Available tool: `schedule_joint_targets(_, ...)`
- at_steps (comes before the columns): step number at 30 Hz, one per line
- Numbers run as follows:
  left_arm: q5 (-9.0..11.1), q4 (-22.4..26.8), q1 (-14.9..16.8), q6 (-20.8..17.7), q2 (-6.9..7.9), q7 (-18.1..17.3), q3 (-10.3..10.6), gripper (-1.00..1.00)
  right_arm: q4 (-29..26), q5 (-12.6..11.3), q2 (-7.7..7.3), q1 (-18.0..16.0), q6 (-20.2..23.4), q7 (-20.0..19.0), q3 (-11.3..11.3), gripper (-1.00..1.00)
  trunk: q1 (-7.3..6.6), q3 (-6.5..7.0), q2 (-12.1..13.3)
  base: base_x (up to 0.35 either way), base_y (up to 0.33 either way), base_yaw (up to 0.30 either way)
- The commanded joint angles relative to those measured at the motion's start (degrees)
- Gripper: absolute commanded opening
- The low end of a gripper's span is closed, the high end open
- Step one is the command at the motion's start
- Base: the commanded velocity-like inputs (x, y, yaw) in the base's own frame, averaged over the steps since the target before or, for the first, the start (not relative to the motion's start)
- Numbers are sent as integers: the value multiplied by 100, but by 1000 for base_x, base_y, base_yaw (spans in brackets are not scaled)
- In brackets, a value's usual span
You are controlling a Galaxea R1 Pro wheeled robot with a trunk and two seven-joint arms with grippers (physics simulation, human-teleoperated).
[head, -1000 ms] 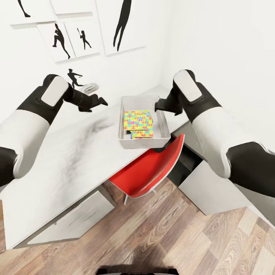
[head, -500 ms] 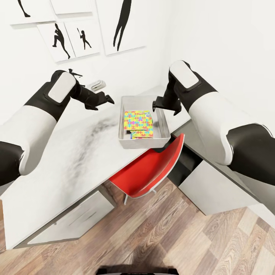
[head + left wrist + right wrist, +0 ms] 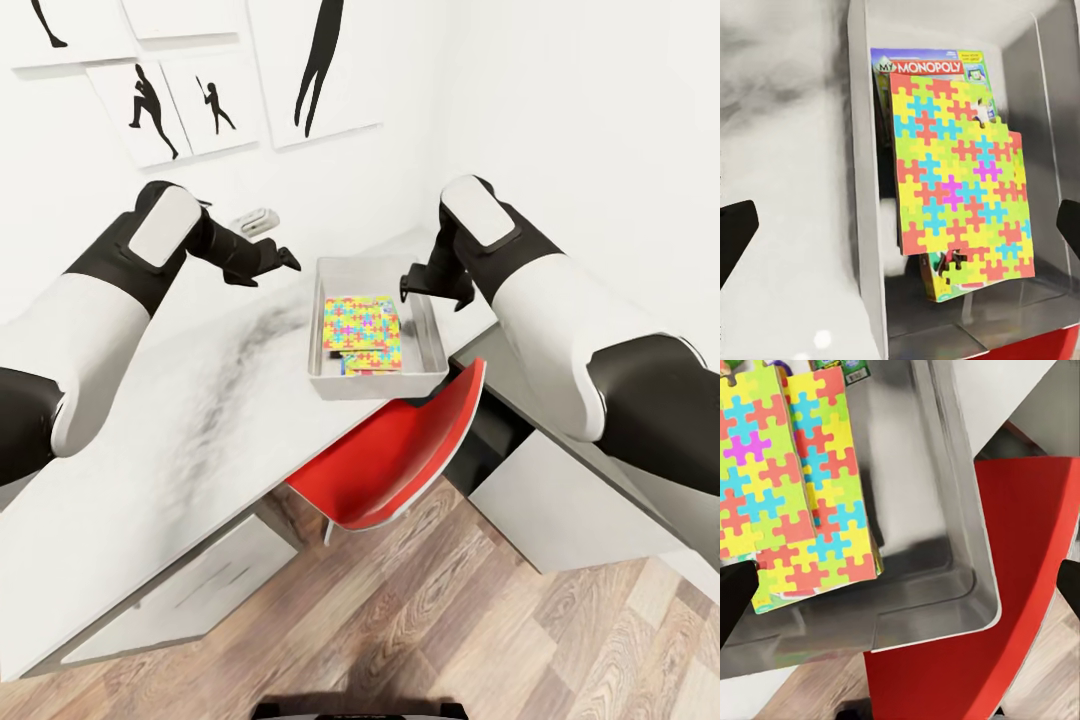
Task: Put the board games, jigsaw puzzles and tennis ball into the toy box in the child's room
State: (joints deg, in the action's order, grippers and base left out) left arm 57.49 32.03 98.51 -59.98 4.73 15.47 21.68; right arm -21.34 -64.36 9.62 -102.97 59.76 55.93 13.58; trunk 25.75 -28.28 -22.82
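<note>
The grey toy box [image 3: 318, 335] stands on the white table, near its front edge above the red chair. A bright multicoloured jigsaw puzzle [image 3: 362, 320] lies on top inside the toy box, with a second puzzle [image 3: 952, 276] partly under it. A Monopoly board game [image 3: 921, 66] lies beneath them. My left gripper [image 3: 286, 260] hovers open over the table just left of the box, nothing between its fingers. My right gripper [image 3: 408, 285] hangs open at the box's right rim, also empty. The right wrist view looks down on both puzzles [image 3: 791, 484] and the box wall [image 3: 945, 510].
A red chair [image 3: 395, 450] is tucked under the table right below the box. A small grey object [image 3: 255, 217] sits at the table's back by the wall. White drawer units [image 3: 590, 510] flank the chair. The wooden floor [image 3: 420, 630] lies in front.
My left arm has swung right toward the box and my right arm has drawn in at its right rim. The whole view has shifted a little, so the camera moved.
</note>
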Motion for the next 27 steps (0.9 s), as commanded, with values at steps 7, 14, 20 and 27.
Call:
schedule_joint_targets(7, 38, -18, 10, -2, 14, 19, 71, 100, -43, -46, -25, 26, 24, -518, 370, 100, 3, -9, -10, 7, -1, 0)
schedule_joint_targets(14, 54, -4, 11, -2, 24, -6, 75, 100, -46, -42, -30, 31, 24, -793, 688, 100, 3, -9, -10, 0, 0, 0)
schedule_joint_targets(20, 19, 162, 174, -2, -149, 144, 117, 100, 18, 122, 38, -132, 24, -641, 601, 100, 3, -9, -10, 0, 0, 0)
schedule_joint_targets(27, 26, 388, 204, -2, -378, 108, 167, 100, 158, 92, 38, -266, 24, -626, 595, 100, 3, -9, -10, 0, 0, 0)
